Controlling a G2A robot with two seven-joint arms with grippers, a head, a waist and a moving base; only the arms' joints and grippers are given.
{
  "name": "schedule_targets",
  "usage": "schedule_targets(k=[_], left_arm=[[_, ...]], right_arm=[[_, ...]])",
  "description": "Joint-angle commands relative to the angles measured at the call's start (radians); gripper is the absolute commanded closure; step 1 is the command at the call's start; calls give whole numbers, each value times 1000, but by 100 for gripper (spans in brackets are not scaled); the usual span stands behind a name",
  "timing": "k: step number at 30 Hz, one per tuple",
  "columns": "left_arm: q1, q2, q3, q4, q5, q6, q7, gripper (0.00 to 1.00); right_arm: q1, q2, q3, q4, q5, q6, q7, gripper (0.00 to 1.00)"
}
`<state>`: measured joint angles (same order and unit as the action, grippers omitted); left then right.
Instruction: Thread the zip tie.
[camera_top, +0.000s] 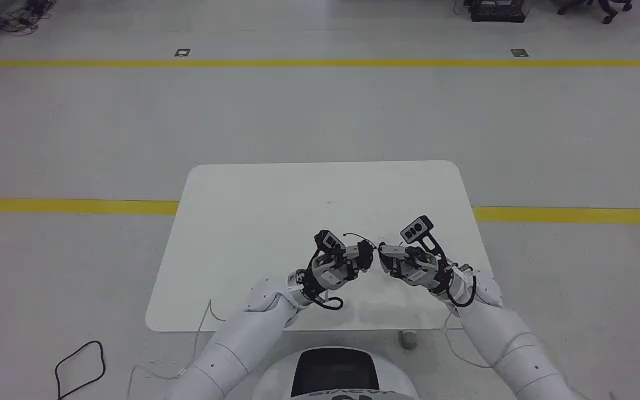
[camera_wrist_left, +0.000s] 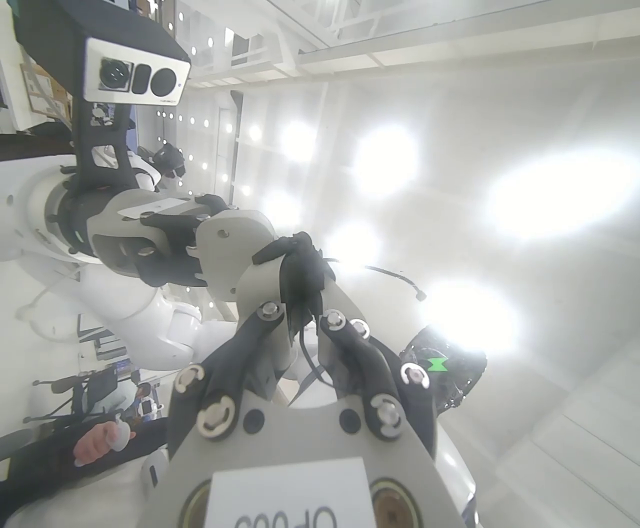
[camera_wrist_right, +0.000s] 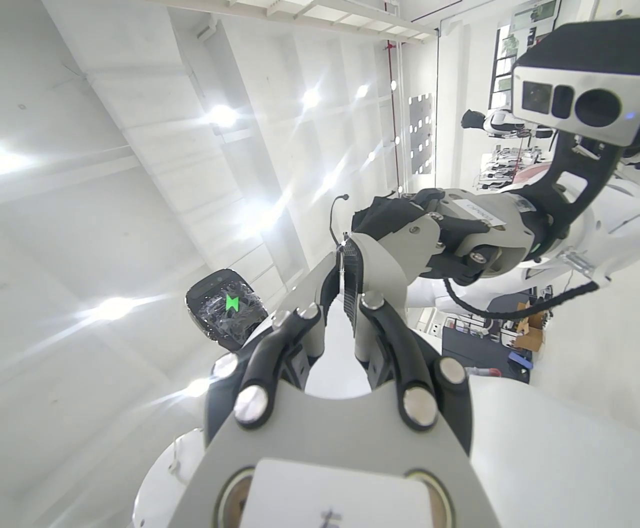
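Above the table (camera_top: 230, 200), left end effector (camera_top: 358, 257) and right end effector (camera_top: 386, 258) meet, both pinching the zip tie (camera_wrist_left: 395, 274)

Inside a robotics test hall: a white worktop (camera_top: 250, 200) on a pale floor (camera_top: 100, 130) marked with yellow tape lines (camera_top: 320, 63), beneath a high white ceiling of bright lamps (camera_wrist_right: 222, 114); cardboard boxes (camera_wrist_right: 531, 334) and another white robot (camera_wrist_right: 500, 121) stand in the background

White table (camera_top: 260, 200) with rounded corners, centre of frame, standing on pale floor (camera_top: 100, 130) crossed by yellow lines (camera_top: 300, 63).
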<state>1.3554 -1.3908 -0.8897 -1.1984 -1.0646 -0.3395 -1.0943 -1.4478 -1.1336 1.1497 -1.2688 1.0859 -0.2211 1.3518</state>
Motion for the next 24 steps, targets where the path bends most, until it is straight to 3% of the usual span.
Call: schedule_targets(k=[1, 20, 24], left_arm=[[-1, 0, 1, 1, 0, 1, 0, 100], [-3, 3, 4, 5, -3, -1, -5, 100], [-3, 4, 5, 5, -3, -1, -4, 100]], right_arm=[[0, -1, 1, 1, -2, 2, -1, 95], [0, -11, 9, 9, -15, 10, -1, 91], [0, -13, 11, 12, -17, 14, 0, 100]])
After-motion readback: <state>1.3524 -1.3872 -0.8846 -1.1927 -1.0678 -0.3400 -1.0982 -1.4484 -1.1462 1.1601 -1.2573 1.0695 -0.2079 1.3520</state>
